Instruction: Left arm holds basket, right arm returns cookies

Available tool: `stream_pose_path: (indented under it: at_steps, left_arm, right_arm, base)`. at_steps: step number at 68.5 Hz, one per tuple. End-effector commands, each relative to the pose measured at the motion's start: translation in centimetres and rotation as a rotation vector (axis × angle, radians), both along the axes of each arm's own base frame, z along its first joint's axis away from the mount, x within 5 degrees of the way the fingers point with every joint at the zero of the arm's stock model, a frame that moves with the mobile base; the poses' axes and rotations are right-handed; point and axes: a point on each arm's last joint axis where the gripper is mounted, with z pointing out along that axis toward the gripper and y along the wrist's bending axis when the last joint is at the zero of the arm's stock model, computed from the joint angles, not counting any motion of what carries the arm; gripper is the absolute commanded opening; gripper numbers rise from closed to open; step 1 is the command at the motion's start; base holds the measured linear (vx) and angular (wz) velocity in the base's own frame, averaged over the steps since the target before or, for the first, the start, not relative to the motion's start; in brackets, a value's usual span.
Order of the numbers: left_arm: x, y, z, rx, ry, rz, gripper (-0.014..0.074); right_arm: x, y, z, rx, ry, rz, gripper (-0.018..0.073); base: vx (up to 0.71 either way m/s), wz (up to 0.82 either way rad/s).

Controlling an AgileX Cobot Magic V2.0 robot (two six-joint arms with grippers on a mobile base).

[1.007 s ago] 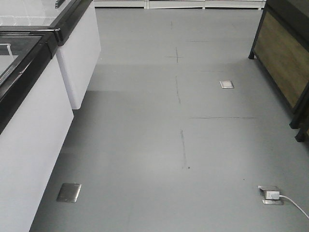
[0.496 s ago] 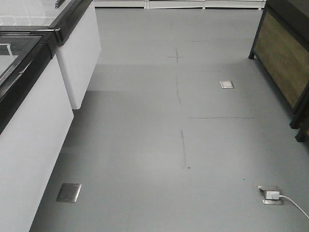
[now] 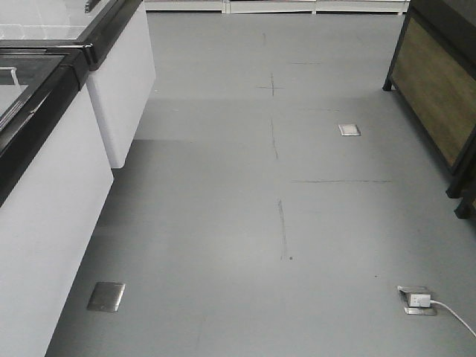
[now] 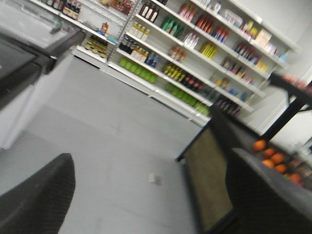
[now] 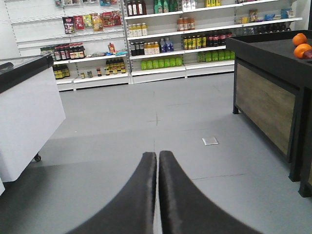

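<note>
Nothing has shifted in the front view since a second ago: same grey floor (image 3: pixel 223 208), same white chest freezer (image 3: pixel 44 223). Your matte black left gripper (image 4: pixel 148 165) has its jaws spread wide with nothing between them. Your black right gripper (image 5: pixel 158 155) is pressed closed on nothing. Neither the light blue slotted plastic shopping basket nor the tall dark navy cardboard cookie box appears in any view. Watch the white plug and cable (image 3: pixel 428 301) and the black wood-panelled produce stand (image 5: pixel 265 105): rolling on carelessly could snag one or clip the other.

Right hand (image 5: pixel 157 155) matt — floor (image 3: pixel 216 216) smooth.
</note>
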Motion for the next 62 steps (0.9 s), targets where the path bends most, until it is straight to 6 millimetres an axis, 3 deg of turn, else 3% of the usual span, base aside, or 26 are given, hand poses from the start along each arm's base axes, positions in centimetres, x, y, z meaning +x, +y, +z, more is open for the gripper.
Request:
stream_pose_path:
  at_steps: [1, 10, 18, 25, 41, 53, 62]
  left_arm:
    - [0.5, 0.3, 2.2, -0.186, -0.135, 0.032, 0.0541]
    - [2.7, 0.8, 2.4, -0.172, -0.194, 0.090, 0.0524]
    - [4.9, 2.1, 2.6, -0.261, -0.219, 0.194, 0.0524]
    - [6.0, 4.4, 3.4, -0.326, -0.236, 0.333, 0.0524]
    - [6.4, 9.7, 5.6, -0.305, -0.246, 0.587, 0.0524]
    - [7.5, 12.5, 6.2, -0.300, -0.232, 0.685, 0.0524]
    - [9.5, 14.2, 5.6, -0.319, -0.162, 0.703, 0.0524]
  right_arm:
    - [-0.1, 0.0, 0.7, -0.019, -0.081, -0.007, -0.0008]
    - [-0.1, 0.0, 0.7, -0.019, -0.081, -0.007, -0.0008]
    - [-0.1, 0.0, 0.7, -0.019, -0.081, -0.007, -0.0008]
    - [-0.1, 0.0, 0.7, -0.019, -0.081, -0.007, -0.0008]
    - [-0.1, 0.0, 0.7, -0.019, -0.081, -0.007, -0.0008]
    - [-0.1, 0.0, 0.7, -0.019, -0.081, -0.007, -0.0008]
    - [-0.1, 0.0, 0.7, -0.019, -0.081, -0.007, -0.0008]
  base:
    - [0.00, 0.00]
    - [0.00, 0.00]
    - [0.00, 0.00]
    - [0.00, 0.00]
    - [0.00, 0.00]
    - [0.00, 0.00]
    - [0.00, 0.00]
